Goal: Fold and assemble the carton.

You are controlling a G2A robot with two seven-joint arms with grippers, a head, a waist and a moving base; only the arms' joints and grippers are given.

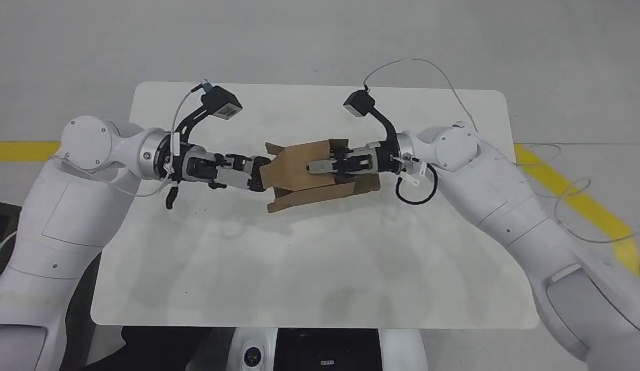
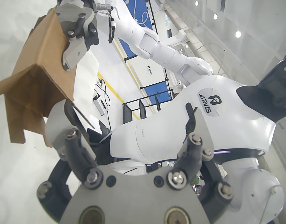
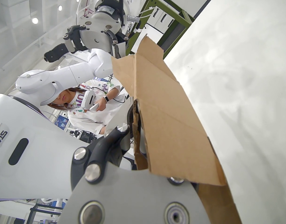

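A brown cardboard carton [image 1: 315, 176], partly unfolded with loose flaps, is held above the middle of the white table [image 1: 400, 261]. My right gripper [image 1: 328, 164] comes in from the right and is shut on one carton wall [image 3: 166, 122]; one of its fingers [image 3: 131, 120] shows on the outer side of the panel. The left wrist view shows that gripper [image 2: 68, 64] clamped on the carton [image 2: 33, 82]. My left gripper [image 1: 256, 171] is at the carton's left end and stands open [image 2: 127, 108], with one finger [image 2: 68, 113] against a cardboard edge. From the right wrist it appears spread wide [image 3: 87, 47].
The table's bare top spreads around and in front of the carton [image 1: 300, 281]. A thin cable [image 1: 440, 76] loops over the back right part of the table. Grey floor with a yellow line [image 1: 25, 151] surrounds the table.
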